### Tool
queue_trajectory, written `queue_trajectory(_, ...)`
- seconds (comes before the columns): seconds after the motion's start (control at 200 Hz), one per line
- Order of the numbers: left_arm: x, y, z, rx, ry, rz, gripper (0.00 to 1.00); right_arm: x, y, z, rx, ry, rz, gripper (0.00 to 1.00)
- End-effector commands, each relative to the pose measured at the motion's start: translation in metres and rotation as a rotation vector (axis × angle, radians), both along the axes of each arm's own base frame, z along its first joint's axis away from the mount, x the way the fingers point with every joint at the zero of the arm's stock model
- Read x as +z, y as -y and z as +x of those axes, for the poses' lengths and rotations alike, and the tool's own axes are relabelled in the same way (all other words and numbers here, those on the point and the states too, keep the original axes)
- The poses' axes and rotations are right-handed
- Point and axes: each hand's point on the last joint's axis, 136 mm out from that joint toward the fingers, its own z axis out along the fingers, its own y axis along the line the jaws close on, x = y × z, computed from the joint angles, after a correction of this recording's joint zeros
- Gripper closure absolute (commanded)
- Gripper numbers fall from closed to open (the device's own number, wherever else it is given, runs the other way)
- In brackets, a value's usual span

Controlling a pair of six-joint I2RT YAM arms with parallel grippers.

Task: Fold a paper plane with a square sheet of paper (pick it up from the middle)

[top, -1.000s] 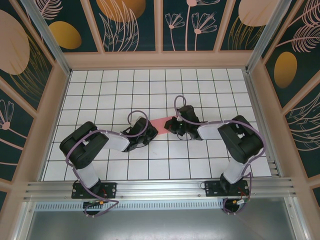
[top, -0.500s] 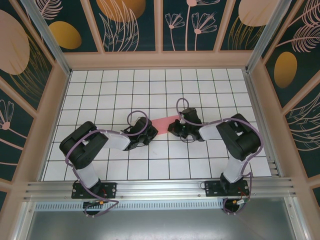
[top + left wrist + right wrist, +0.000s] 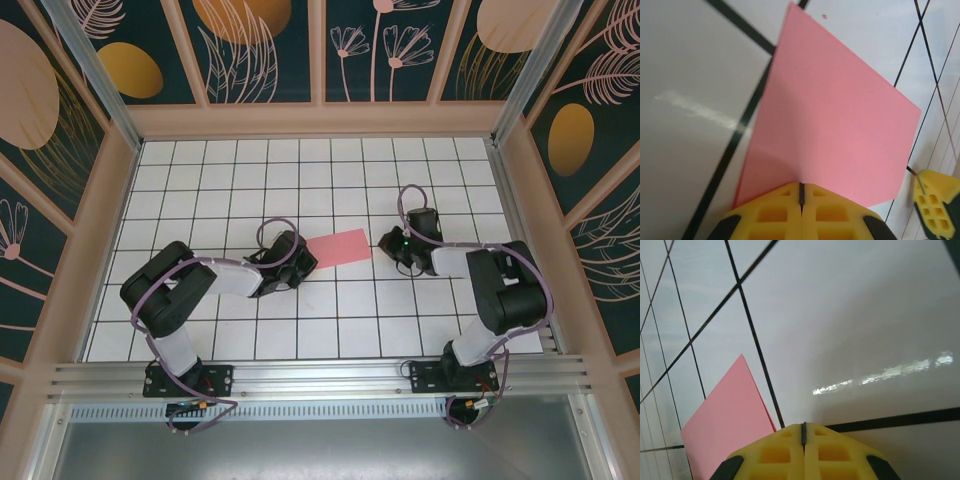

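Note:
The salmon-pink sheet of paper (image 3: 338, 247) lies on the tiled table as a flat rectangle about two tiles long and one wide. In the left wrist view the paper (image 3: 835, 125) spreads away from my left gripper (image 3: 801, 187), whose yellow fingers are shut with their tips pressed on the paper's near edge. From above, that left gripper (image 3: 301, 262) sits at the paper's left end. My right gripper (image 3: 390, 243) is shut and holds nothing, about half a tile right of the paper. Its tips (image 3: 803, 426) rest on bare tile, with the paper's corner (image 3: 725, 430) to their left. A paper plane is out of view.
The white grid table (image 3: 250, 180) is enclosed by beige frame walls (image 3: 515, 190) on the left, right and back. A metal rail (image 3: 320, 375) runs along the near edge. The right gripper's yellow finger (image 3: 937, 202) appears at the lower right of the left wrist view.
My right gripper has slid right, off the paper, uncovering its right half. The left gripper has stayed at the paper's left end. The paper lies flat.

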Motion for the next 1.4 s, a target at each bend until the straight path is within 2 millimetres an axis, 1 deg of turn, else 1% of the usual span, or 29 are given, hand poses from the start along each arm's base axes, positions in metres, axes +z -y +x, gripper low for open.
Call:
queue_trajectory(0.0, 0.022, 0.011, 0.013, -0.086, 0.046, 0.052, 0.97, 0.033, -0.006, 0.01, 0.024, 0.088, -0.092, 1.0)
queue_trajectory(0.05, 0.039, 0.016, 0.023, -0.117, 0.081, 0.068, 0.88, 0.042, -0.018, 0.01, 0.049, 0.108, -0.118, 1.0)
queue_trajectory(0.1, 0.053, 0.014, 0.032, -0.128, 0.106, 0.084, 0.8, 0.046, -0.032, 0.008, 0.08, 0.115, -0.143, 1.0)
queue_trajectory(0.13, 0.059, 0.01, 0.037, -0.13, 0.12, 0.093, 0.75, 0.047, -0.043, 0.006, 0.104, 0.114, -0.152, 1.0)
queue_trajectory(0.165, 0.059, 0.003, 0.041, -0.126, 0.117, 0.112, 0.7, 0.045, -0.055, 0.004, 0.135, 0.106, -0.157, 0.97)
queue_trajectory(0.175, 0.068, 0.0, 0.043, -0.121, 0.133, 0.104, 0.69, 0.045, -0.059, 0.003, 0.144, 0.104, -0.157, 0.96)
queue_trajectory(0.195, 0.072, -0.006, 0.047, -0.111, 0.14, 0.111, 0.67, 0.043, -0.066, 0.001, 0.159, 0.098, -0.158, 0.95)
queue_trajectory(0.225, 0.073, -0.016, 0.05, -0.097, 0.139, 0.131, 0.64, 0.041, -0.076, 0.0, 0.177, 0.093, -0.155, 0.93)
queue_trajectory(0.255, 0.072, -0.03, 0.054, -0.078, 0.131, 0.159, 0.6, 0.039, -0.082, 0.0, 0.184, 0.085, -0.15, 0.91)
queue_trajectory(0.265, 0.072, -0.033, 0.054, -0.076, 0.131, 0.166, 0.58, 0.039, -0.089, -0.002, 0.199, 0.085, -0.148, 0.91)
queue_trajectory(0.3, 0.071, -0.049, 0.058, -0.055, 0.124, 0.199, 0.48, 0.037, -0.101, -0.004, 0.222, 0.082, -0.138, 0.89)
queue_trajectory(0.335, 0.07, -0.065, 0.059, -0.031, 0.116, 0.239, 0.4, 0.035, -0.113, -0.004, 0.24, 0.074, -0.133, 0.88)
queue_trajectory(0.44, 0.069, -0.106, 0.061, 0.02, 0.121, 0.337, 0.26, 0.03, -0.144, -0.003, 0.291, 0.054, -0.136, 0.85)
queue_trajectory(0.525, 0.068, -0.132, 0.061, 0.051, 0.113, 0.396, 0.14, 0.025, -0.17, -0.002, 0.331, 0.04, -0.144, 0.83)
queue_trajectory(0.605, 0.066, -0.149, 0.059, 0.071, 0.1, 0.42, 0.08, 0.017, -0.19, -0.001, 0.359, 0.012, -0.158, 0.8)
queue_trajectory(0.696, 0.066, -0.166, 0.057, 0.091, 0.081, 0.445, 0.02, 0.008, -0.206, 0.002, 0.373, -0.012, -0.169, 0.77)
queue_trajectory(0.766, 0.067, -0.174, 0.057, 0.098, 0.078, 0.459, 0.02, 0.003, -0.217, 0.003, 0.381, -0.024, -0.172, 0.76)
queue_trajectory(0.906, 0.066, -0.184, 0.057, 0.093, 0.069, 0.477, 0.02, -0.013, -0.225, -0.003, 0.413, -0.074, -0.202, 0.76)
queue_trajectory(0.991, 0.064, -0.186, 0.056, 0.091, 0.062, 0.484, 0.01, -0.023, -0.225, -0.012, 0.441, -0.106, -0.222, 0.76)
queue_trajectory(1.086, 0.061, -0.187, 0.056, 0.094, 0.059, 0.482, 0.01, -0.031, -0.222, -0.028, 0.487, -0.145, -0.254, 0.76)
queue_trajectory(1.131, 0.06, -0.186, 0.056, 0.091, 0.061, 0.476, 0.01, -0.034, -0.217, -0.038, 0.512, -0.16, -0.268, 0.76)
queue_trajectory(1.231, 0.058, -0.183, 0.056, 0.086, 0.06, 0.46, 0.02, -0.038, -0.207, -0.067, 0.612, -0.185, -0.288, 0.76)
queue_trajectory(1.256, 0.057, -0.183, 0.056, 0.084, 0.059, 0.457, 0.01, -0.039, -0.202, -0.076, 0.646, -0.192, -0.302, 0.76)
queue_trajectory(1.316, 0.058, -0.181, 0.057, 0.077, 0.063, 0.45, 0.02, -0.041, -0.187, -0.091, 0.704, -0.2, -0.34, 0.76)
queue_trajectory(1.356, 0.059, -0.178, 0.058, 0.065, 0.069, 0.444, 0.01, -0.039, -0.177, -0.098, 0.727, -0.2, -0.369, 0.76)
queue_trajectory(1.396, 0.06, -0.176, 0.059, 0.044, 0.079, 0.443, 0.01, -0.033, -0.169, -0.101, 0.737, -0.194, -0.386, 0.76)
